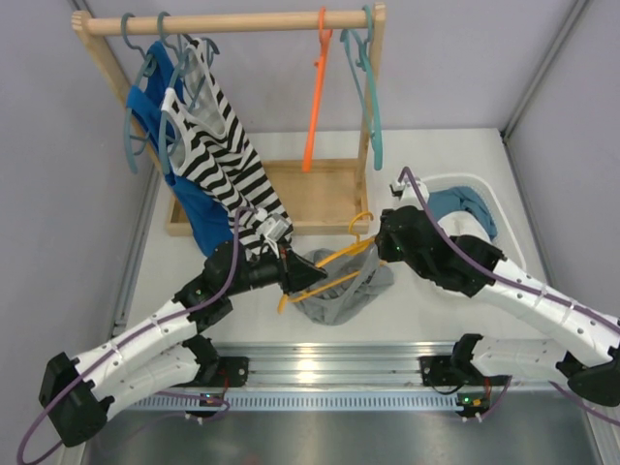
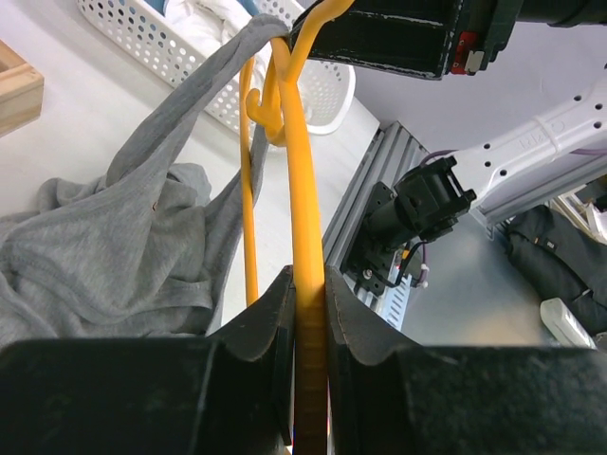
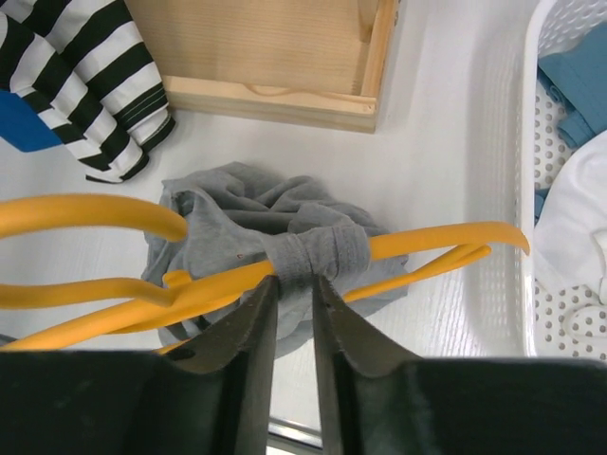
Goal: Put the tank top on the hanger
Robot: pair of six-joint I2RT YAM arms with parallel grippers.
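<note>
Left end effector clamps the hanger; tank top drapes over it, strap bunched at the right end effector, whose grip I cannot tell.

From above, the tips of the right gripper are hidden beneath its own body; close up I cannot tell whether they pinch the tank top; the hanger runs off the left edge there, the basket off the right

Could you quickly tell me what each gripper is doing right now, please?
Left gripper: closed on the hanger.
Right gripper: jaws narrowly apart at the tank top strap; whether it grips cannot be told.
</note>
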